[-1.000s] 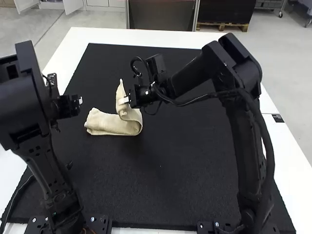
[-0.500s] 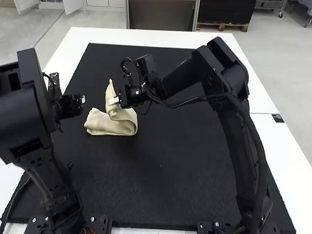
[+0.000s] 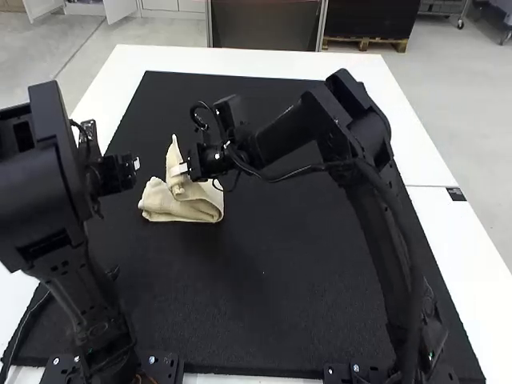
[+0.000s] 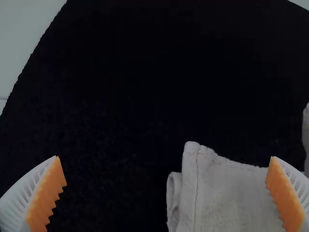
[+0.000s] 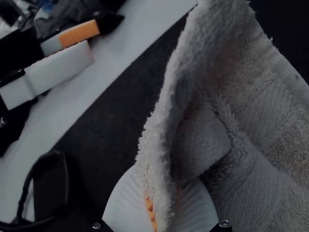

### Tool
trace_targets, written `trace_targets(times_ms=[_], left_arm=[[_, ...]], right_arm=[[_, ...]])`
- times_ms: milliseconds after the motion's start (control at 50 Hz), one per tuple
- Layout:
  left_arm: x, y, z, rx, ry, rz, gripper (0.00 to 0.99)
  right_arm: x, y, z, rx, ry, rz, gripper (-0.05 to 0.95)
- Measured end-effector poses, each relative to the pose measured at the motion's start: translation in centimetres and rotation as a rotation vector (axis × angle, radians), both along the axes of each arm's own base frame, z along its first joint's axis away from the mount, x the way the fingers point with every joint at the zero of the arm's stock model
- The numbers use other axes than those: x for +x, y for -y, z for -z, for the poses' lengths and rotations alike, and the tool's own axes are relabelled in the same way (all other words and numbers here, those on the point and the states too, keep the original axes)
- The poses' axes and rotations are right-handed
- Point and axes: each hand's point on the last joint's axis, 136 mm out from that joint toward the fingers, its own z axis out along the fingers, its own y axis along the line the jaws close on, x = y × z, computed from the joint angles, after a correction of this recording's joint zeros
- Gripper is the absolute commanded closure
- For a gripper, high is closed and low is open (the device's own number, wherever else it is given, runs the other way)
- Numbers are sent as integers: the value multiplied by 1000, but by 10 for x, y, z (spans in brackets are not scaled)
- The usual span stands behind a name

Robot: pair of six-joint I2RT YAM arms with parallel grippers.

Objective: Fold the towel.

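"Starting with the cream, rough-textured terry towel [image 3: 188, 210], where is it seen?"

"It is laid on the black, flat mat [image 3: 280, 240], toward the left side in the high view; the mat itself is spread over the white, smooth-topped table [image 3: 416, 160]."

"And how is the cloth arranged?"

"Its lower part is rested on the mat in a folded strip; at the right it is curved upward and back over that strip – one end is raised nearly upright."

"By what is that end held?"

"By the black-bodied right gripper [image 3: 182, 169]; in the right wrist view a thick edge of the towel is pinched between the white, ribbed fingers [image 5: 128, 203], with a little orange pad [image 5: 150, 212] left exposed beside it."

"What of the other pincer?"

"The black-bodied left gripper [image 3: 136, 163] is poised near the towel's left end; in the left wrist view its white, ribbed fingers with orange, toothed pads [image 4: 46, 195] are parted wide – whether the cloth is touched by them cannot be told."
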Motion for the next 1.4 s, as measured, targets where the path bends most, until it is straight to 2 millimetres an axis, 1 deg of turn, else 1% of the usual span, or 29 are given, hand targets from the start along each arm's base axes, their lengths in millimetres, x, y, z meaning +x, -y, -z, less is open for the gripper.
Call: trace_targets(times_ms=[120, 160, 200, 220, 240, 260, 320, 340, 380, 420, 440, 480, 520, 540, 560, 580, 600, 620, 660, 680, 700, 800, 880, 1020, 1180, 1300, 1400], left_arm=[[-1, 0, 1, -2, -3, 0, 25], [-1, 0, 1, -2, -3, 0, 25], [-1, 0, 1, -2, -3, 0, 25], [-1, 0, 1, -2, -3, 0, 25], [-1, 0, 1, -2, -3, 0, 25], [-1, 0, 1, -2, -3, 0, 25], [-1, 0, 1, -2, -3, 0, 25], [-1, 0, 1, -2, -3, 0, 25], [-1, 0, 1, -2, -3, 0, 25], [-1, 0, 1, -2, -3, 0, 25], [-1, 0, 1, -2, -3, 0, 25], [-1, 0, 1, -2, -3, 0, 25], [-1, 0, 1, -2, -3, 0, 25], [-1, 0, 1, -2, -3, 0, 25], [-1, 0, 1, -2, -4, 0, 25], [-1, 0, 1, -2, -4, 0, 25], [-1, 0, 1, -2, -4, 0, 25], [-1, 0, 1, -3, -3, 0, 25], [-1, 0, 1, -3, -4, 0, 25], [-1, 0, 1, -3, -3, 0, 25], [-1, 0, 1, -3, -3, -1, 25], [-1, 1, 0, -8, 0, -4, 25], [-1, 1, -5, -5, 12, -7, 25], [-1, 1, -11, -1, 26, -9, 25], [-1, 1, -15, -3, 35, -13, 25], [-2, 1, -19, -2, 47, -16, 25], [-6, 4, -15, -12, 42, -19, 25]], right_arm=[[1, -7, 0, 10, 2, -4, 897], [2, -10, 0, 12, 2, -6, 879], [2, -12, 0, 15, 1, -7, 836], [1, -14, 0, 17, 0, -8, 793], [1, -15, 0, 18, 0, -8, 726], [1, -16, 0, 21, -2, -8, 626], [2, -19, -2, 29, -2, -8, 428], [2, -20, -3, 35, -3, -8, 331], [3, -21, -6, 47, 1, -6, 225], [4, -23, -10, 58, -1, -5, 90], [4, -24, -12, 64, -1, -3, 57], [5, -25, -15, 71, -3, -1, 49], [6, -26, -18, 78, -5, 2, 54], [6, -26, -18, 79, -6, 2, 80], [6, -26, -19, 80, -8, 3, 136], [6, -26, -19, 80, -11, 4, 220], [6, -26, -19, 81, -11, 4, 400], [6, -26, -19, 82, -11, 4, 502], [6, -26, -19, 84, -15, 5, 797], [7, -25, -20, 85, -16, 5, 898], [7, -25, -21, 89, -17, 3, 920], [7, -24, -27, 115, -18, -7, 921], [7, -22, -30, 132, -20, -12, 921], [5, -19, -27, 149, -14, -16, 921], [6, -22, -28, 180, 9, -20, 921], [8, -23, -18, 187, 11, -19, 921], [8, -23, 0, 178, -1, -17, 921]])
